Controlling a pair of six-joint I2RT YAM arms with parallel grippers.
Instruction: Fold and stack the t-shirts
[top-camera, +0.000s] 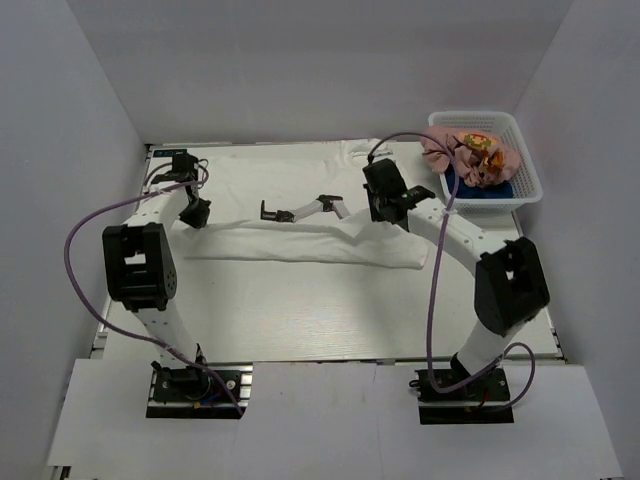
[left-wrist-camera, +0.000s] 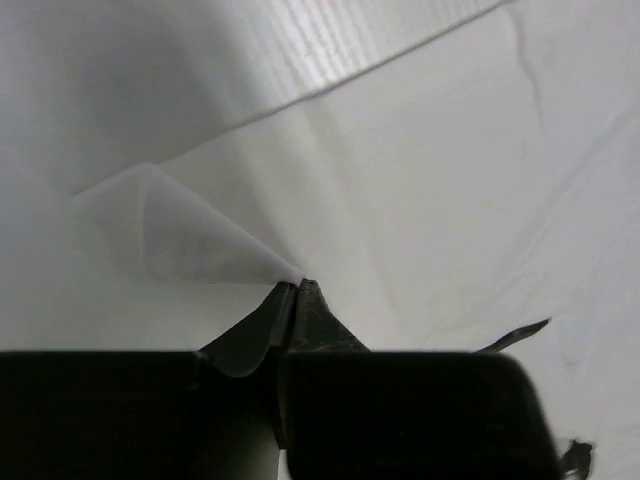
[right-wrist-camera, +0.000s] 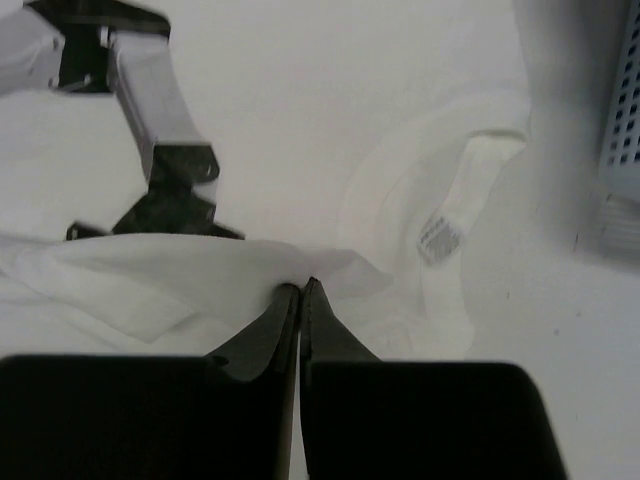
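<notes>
The white t-shirt (top-camera: 260, 175) lies spread across the back of the table, its near part doubled into a long fold. My left gripper (top-camera: 195, 212) is shut on its left edge, and the left wrist view shows the closed tips (left-wrist-camera: 297, 285) pinching a raised corner of cloth (left-wrist-camera: 200, 230). My right gripper (top-camera: 385, 205) is shut on the shirt's right side; the right wrist view shows its tips (right-wrist-camera: 300, 285) pinching a lifted flap (right-wrist-camera: 150, 270) near the collar label (right-wrist-camera: 440, 235). The pink t-shirt (top-camera: 470, 160) and navy t-shirt (top-camera: 490, 190) lie crumpled in the basket.
The white mesh basket (top-camera: 525, 170) stands at the back right; its wall shows in the right wrist view (right-wrist-camera: 625, 100). A black-and-grey jointed design is printed on the shirt between the grippers, also in the right wrist view (right-wrist-camera: 150, 100). Bare table (top-camera: 300, 310) runs along the front.
</notes>
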